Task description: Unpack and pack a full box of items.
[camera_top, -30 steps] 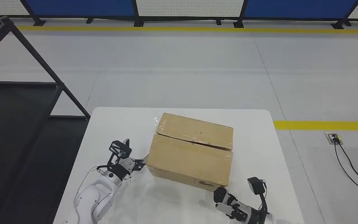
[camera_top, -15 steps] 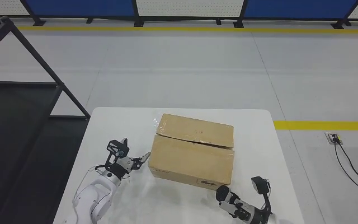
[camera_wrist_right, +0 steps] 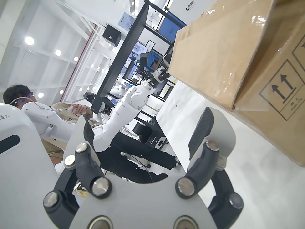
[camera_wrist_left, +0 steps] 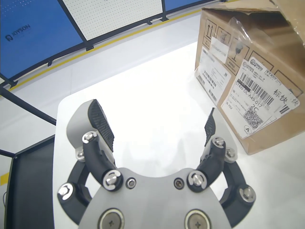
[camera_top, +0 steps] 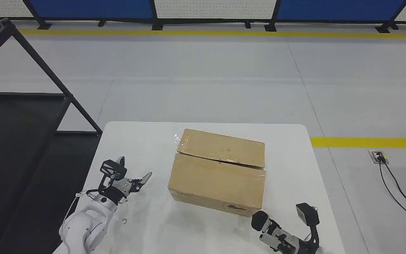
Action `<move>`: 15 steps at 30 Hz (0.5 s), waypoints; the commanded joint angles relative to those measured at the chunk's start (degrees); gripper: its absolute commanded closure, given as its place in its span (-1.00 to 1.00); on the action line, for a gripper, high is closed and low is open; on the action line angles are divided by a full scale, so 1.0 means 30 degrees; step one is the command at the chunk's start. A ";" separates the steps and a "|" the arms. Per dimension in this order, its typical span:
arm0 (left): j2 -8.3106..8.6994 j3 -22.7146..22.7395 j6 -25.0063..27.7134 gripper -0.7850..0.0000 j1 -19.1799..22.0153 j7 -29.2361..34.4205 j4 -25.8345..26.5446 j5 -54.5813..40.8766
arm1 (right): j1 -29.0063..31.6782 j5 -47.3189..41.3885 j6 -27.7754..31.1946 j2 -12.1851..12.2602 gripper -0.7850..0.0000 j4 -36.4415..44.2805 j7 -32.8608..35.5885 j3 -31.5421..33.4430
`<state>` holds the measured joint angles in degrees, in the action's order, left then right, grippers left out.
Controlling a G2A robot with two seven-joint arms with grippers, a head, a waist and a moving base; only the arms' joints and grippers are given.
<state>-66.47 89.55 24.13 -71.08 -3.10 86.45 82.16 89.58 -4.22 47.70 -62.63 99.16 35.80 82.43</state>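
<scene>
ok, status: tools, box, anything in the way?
Left tool open, empty, beside the box, labelled end. Right tool open, empty, at its near corner, no contact. Flaps down, box on table. No obstruction seen.

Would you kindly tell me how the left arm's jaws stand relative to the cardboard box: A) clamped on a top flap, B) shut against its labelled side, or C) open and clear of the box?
C: the left arm's jaws stand wide open over the white table, with a gap to the box.
</scene>
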 commanded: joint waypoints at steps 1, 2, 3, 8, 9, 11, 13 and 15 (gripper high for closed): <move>-0.0002 -0.0003 -0.0006 -1.00 0.0003 0.0002 -0.0003 -0.0004 | -0.0009 0.0003 0.0004 -0.0002 -1.00 -0.0005 0.0009 -0.0011; -0.0002 -0.0003 -0.0006 -1.00 0.0003 0.0002 -0.0003 -0.0004 | -0.0009 0.0003 0.0004 -0.0002 -1.00 -0.0005 0.0009 -0.0011; -0.0002 -0.0003 -0.0006 -1.00 0.0003 0.0002 -0.0003 -0.0004 | -0.0009 0.0003 0.0004 -0.0002 -1.00 -0.0005 0.0009 -0.0011; -0.0001 -0.0011 -0.0100 -1.00 0.0011 0.0022 -0.0029 0.0088 | -0.0009 0.0003 0.0004 -0.0002 -1.00 -0.0005 0.0009 -0.0011; -0.0002 -0.0058 -0.0426 -1.00 0.0069 0.0035 -0.0127 0.0388 | -0.0009 0.0003 0.0004 -0.0002 -1.00 -0.0005 0.0009 -0.0011; -0.0057 -0.0475 -0.0861 -1.00 0.0534 -0.0216 -0.0916 0.0659 | -0.0009 0.0003 0.0004 -0.0002 -1.00 -0.0005 0.0009 -0.0011; -0.0134 -0.1032 -0.1410 -1.00 0.1181 -0.0312 -0.1610 0.1097 | -0.0003 0.0020 -0.0074 -0.0005 -1.00 0.0009 -0.0049 -0.0017; -0.0213 -0.1608 -0.1825 -1.00 0.1764 -0.0611 -0.2307 0.1553 | 0.0110 0.0278 -0.0276 -0.0014 -1.00 0.0190 -0.0366 -0.0050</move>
<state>-66.99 85.76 19.34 -66.78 -4.40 80.78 86.04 89.71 -3.81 47.13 -62.67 99.47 35.23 82.31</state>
